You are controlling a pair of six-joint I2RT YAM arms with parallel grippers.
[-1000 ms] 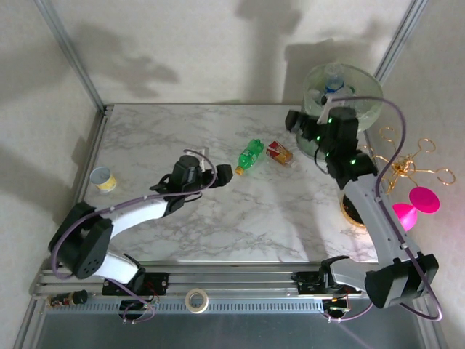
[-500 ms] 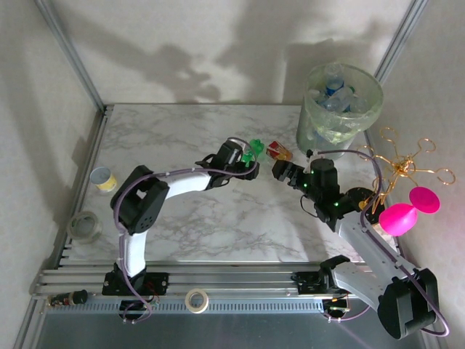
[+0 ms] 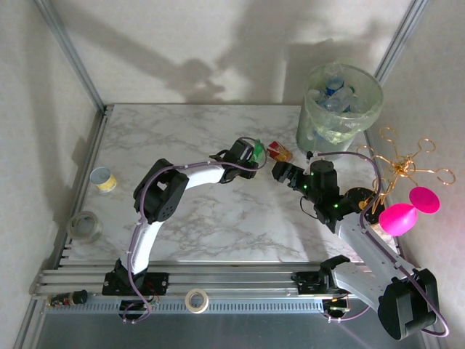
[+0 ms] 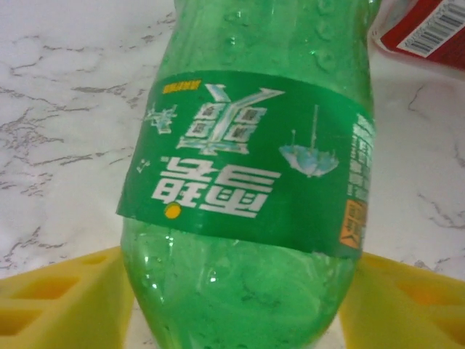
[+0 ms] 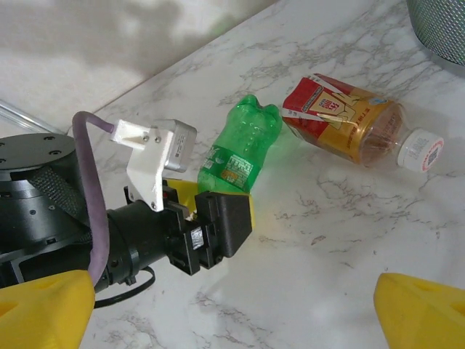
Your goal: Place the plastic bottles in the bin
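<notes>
A green bottle (image 3: pixel 257 149) (image 5: pixel 240 153) lies on the marble table, and my left gripper (image 3: pixel 251 154) (image 5: pixel 221 190) is shut on it. In the left wrist view its yellow fingers (image 4: pixel 65 298) press both sides of the green bottle (image 4: pixel 247 182). Just to its right lies a red-labelled bottle (image 3: pixel 279 151) (image 5: pixel 349 120). My right gripper (image 3: pixel 282 173) (image 5: pixel 232 320) hangs open, near that bottle and holding nothing. The bin (image 3: pixel 312 134) stands at the far right corner with several clear bottles (image 3: pixel 336 93) inside.
A yellow-banded cup (image 3: pixel 103 179) sits at the table's left edge, with a grey tape roll (image 3: pixel 85 225) below it. A gold wire stand (image 3: pixel 407 171) and a pink object (image 3: pixel 407 211) crowd the right side beside the right arm.
My left arm reached right to the green bottle and its jaws closed on it. My right gripper came back from over the bin to beside the red-labelled bottle, then stayed still.
</notes>
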